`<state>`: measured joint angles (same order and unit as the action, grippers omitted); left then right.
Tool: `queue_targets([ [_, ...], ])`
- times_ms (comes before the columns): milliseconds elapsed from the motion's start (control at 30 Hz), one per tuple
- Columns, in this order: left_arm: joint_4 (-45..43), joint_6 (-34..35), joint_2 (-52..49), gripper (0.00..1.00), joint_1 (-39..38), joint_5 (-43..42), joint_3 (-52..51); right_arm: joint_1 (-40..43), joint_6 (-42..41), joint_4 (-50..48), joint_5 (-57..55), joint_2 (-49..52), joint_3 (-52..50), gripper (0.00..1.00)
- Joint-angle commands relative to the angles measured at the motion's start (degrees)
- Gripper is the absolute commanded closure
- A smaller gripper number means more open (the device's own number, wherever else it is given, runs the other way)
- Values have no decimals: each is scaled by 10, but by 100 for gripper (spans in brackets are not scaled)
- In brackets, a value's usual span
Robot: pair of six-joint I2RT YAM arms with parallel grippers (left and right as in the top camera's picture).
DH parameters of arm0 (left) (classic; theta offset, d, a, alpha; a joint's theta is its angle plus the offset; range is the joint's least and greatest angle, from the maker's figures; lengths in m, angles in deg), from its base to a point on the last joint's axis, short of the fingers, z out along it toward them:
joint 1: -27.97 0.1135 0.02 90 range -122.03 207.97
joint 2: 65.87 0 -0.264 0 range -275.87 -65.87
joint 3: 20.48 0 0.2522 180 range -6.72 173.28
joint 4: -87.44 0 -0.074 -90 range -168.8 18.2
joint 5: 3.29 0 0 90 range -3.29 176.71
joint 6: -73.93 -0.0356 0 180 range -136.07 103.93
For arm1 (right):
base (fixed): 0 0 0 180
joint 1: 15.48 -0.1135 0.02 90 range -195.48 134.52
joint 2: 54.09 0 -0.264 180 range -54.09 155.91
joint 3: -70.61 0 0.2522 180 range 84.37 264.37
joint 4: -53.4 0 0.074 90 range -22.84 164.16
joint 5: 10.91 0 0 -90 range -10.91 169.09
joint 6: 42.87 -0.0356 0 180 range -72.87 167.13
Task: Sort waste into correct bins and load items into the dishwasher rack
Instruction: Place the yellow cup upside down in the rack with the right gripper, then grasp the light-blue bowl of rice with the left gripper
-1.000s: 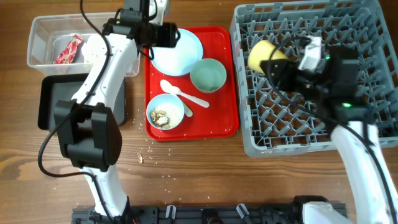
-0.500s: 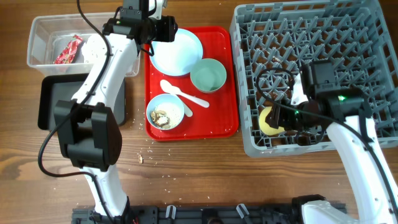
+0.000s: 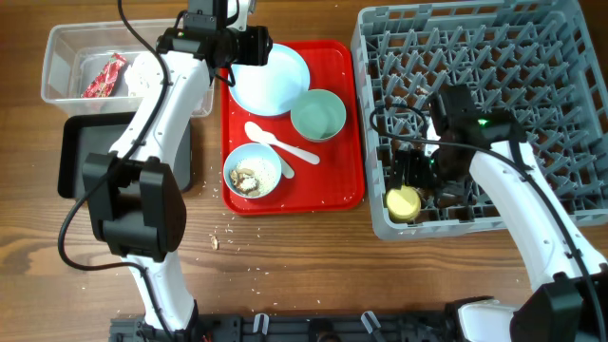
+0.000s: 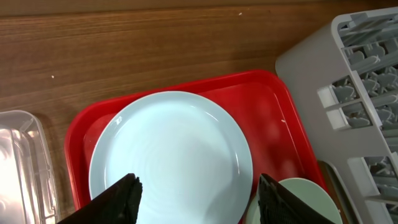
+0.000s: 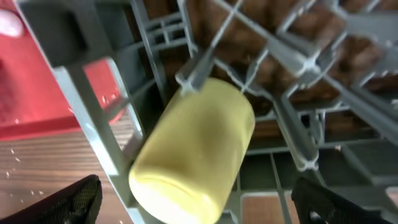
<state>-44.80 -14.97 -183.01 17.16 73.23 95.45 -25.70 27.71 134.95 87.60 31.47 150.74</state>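
Step in hand: loading the rack [image 3: 560, 57]; the cup [image 5: 193, 149] stands on end in the near-left corner cell; the right gripper [image 5: 202, 199] hangs over it, jaws wide, gripping nothing. The left gripper [image 4: 196, 193] hovers above the plate [image 4: 171, 149] on the tray [image 3: 342, 195], jaws part open; next move, probably: leave the plate and go toward the bowl and spoon.

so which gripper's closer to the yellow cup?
Right. The right gripper hangs open right beside the yellow cup in a corner of the dishwasher rack; the left gripper is far off, over the blue plate on the red tray.
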Motion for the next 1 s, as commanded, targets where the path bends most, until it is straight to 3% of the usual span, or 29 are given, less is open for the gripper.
queue_targets([
  [0,1,10,-2,37,0,0,6,-2,3,-19,-6,-1,57,0],
  [133,5,29,5,36,0,-54,6,-2,61,-114,113,-1,103,0],
  [200,37,65,13,41,0,-63,6,-2,60,-168,124,0,103,0],
  [233,77,113,24,50,0,-63,6,-2,60,-180,121,0,103,0],
  [300,157,202,48,48,-2,-69,6,-2,59,-200,109,0,103,0],
  [433,316,202,65,42,-40,-41,6,-1,59,-219,78,0,103,0],
  [500,360,212,63,41,-85,23,-9,0,59,-214,61,0,103,0],
  [667,320,282,59,37,-152,104,-99,0,61,-202,61,0,103,0],
  [867,230,261,54,48,-156,116,-181,0,73,-182,62,0,103,0],
  [967,209,262,49,60,-159,116,-207,0,74,-175,61,0,103,0],
])
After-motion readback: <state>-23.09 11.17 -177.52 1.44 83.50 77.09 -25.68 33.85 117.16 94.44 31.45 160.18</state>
